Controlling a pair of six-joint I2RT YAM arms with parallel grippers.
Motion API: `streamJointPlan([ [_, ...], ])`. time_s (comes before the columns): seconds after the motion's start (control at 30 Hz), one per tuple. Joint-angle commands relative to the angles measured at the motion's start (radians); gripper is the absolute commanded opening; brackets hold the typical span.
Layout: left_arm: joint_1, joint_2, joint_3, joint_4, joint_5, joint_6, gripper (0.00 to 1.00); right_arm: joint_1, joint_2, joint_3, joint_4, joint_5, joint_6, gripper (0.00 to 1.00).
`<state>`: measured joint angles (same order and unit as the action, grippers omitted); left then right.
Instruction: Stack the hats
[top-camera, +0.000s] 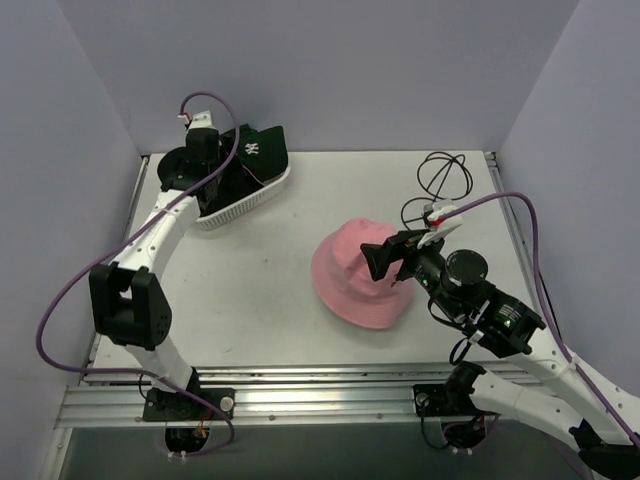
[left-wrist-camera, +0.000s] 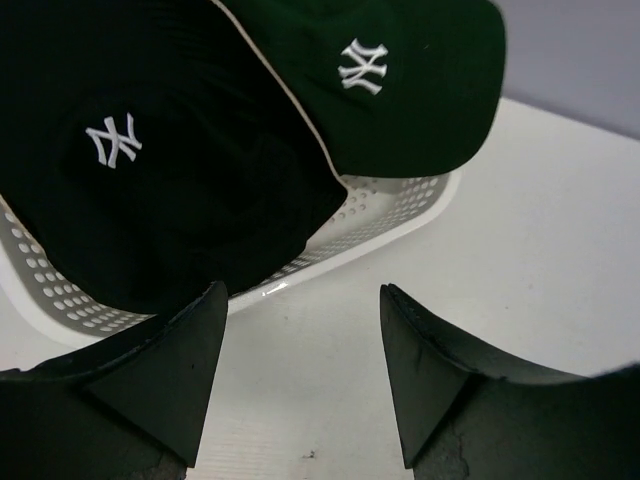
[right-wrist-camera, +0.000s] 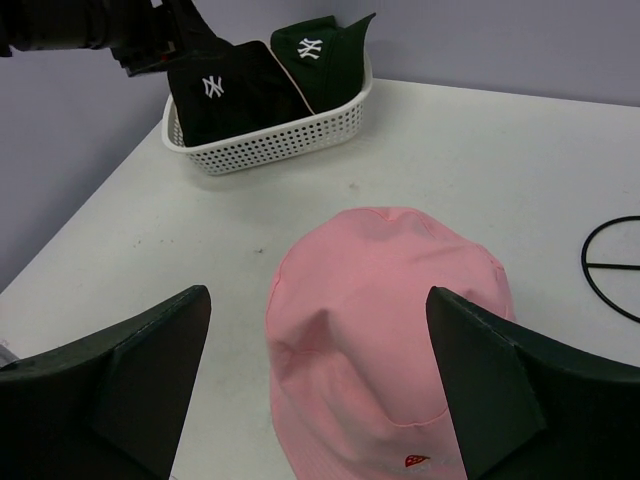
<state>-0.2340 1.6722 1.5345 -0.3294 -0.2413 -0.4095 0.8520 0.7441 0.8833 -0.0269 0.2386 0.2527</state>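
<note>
Left gripper (left-wrist-camera: 300, 287) of mine stands open and empty, its two dark fingers apart just short of the rim of the white plastic mesh basket (left-wrist-camera: 380, 215). Inside that basket lie the black baseball cap (left-wrist-camera: 150, 200) and, beside it, the dark green baseball cap (left-wrist-camera: 420, 100), each with a small white logo. I touch neither.

From the right wrist, my right gripper (right-wrist-camera: 318, 292) is spread wide with nothing between its fingers. It hovers above the pink fabric bucket hat (right-wrist-camera: 390, 330), which sits crown up on the white table (right-wrist-camera: 500, 150). The basket with both caps stands at the far left corner, and a black wire loop (right-wrist-camera: 610, 260) lies by the right edge.

From above, the pink hat lies right of the table's middle, toward the near edge, with my right gripper at its right side. It does not touch the brim. My left gripper hangs at the basket in the far left corner.
</note>
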Motion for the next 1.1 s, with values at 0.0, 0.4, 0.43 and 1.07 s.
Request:
streamJointPlan([
  [0.0,0.025,0.072,0.082,-0.052,0.074,0.02,0.71,0.005,0.0,-0.009,0.051,-0.035,-0.015,0.85],
  [0.4,0.105,0.221,0.213,-0.146,0.011,0.061,0.71,0.01,-0.008,-0.02,0.05,-0.05,-0.02,0.85],
  [0.43,0.123,0.224,0.213,-0.149,0.008,0.061,0.71,0.012,-0.008,-0.02,0.05,-0.051,-0.02,0.85],
  [1.07,0.2,0.349,0.176,-0.175,0.022,0.034,0.59,0.012,0.008,-0.023,0.048,-0.056,-0.024,0.85],
])
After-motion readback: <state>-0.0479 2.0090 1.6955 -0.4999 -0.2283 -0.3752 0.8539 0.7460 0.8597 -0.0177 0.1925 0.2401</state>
